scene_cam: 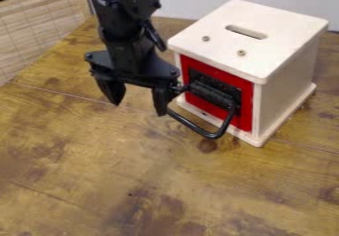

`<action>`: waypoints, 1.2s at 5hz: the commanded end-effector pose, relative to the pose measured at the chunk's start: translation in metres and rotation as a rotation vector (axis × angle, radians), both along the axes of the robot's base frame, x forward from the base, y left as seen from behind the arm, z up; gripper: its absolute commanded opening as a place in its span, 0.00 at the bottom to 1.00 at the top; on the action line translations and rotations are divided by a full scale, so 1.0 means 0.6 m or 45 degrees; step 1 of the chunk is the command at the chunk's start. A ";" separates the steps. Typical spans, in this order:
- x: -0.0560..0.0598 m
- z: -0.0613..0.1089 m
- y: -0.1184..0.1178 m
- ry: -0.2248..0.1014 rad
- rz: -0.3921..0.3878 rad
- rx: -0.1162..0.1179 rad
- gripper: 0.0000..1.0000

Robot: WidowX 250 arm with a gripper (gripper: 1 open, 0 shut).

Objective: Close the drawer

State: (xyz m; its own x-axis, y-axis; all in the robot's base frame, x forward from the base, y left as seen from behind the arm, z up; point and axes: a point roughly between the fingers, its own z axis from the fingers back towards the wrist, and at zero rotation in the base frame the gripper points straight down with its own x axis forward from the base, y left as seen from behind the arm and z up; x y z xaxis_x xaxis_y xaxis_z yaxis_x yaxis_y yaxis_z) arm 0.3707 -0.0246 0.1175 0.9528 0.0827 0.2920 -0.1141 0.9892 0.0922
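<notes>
"Where is your red box drawer (196, 72) from the hand?"

"In the camera view, you can see it just beside the black robot hand (139, 95), on the picture's right. It sits in the cream wooden cabinet (273, 44) on the brown wooden bench (126, 171). Its red front faces the hand's side and the near part of the bench."

"Is your hand holding it?"

"No. You have the two fingers spread wide, with nothing held between them. The finger nearer the drawer is close to the big black wire loop handle (201, 130). You can't tell from here if they touch."

"Which way does the loop go?"

"It sticks out from the red front, and its long bar runs along that front. So your push should go straight at the front, into the cabinet, not along the bar."

"Do you need to push much?"

"I don't think so. The drawer looks almost in, or all the way in. You can't be sure from this side. If you do push, go softly. The near finger could snag the loop and turn your push sideways, so line up with the front first."
</notes>
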 end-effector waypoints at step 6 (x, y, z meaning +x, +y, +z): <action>0.001 0.046 0.031 -0.152 0.067 -0.009 1.00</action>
State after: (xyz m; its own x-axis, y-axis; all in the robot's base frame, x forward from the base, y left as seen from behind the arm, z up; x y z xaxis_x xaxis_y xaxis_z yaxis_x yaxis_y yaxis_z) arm 0.3699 -0.0168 0.1118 0.9424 0.1111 0.3156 -0.1446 0.9859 0.0846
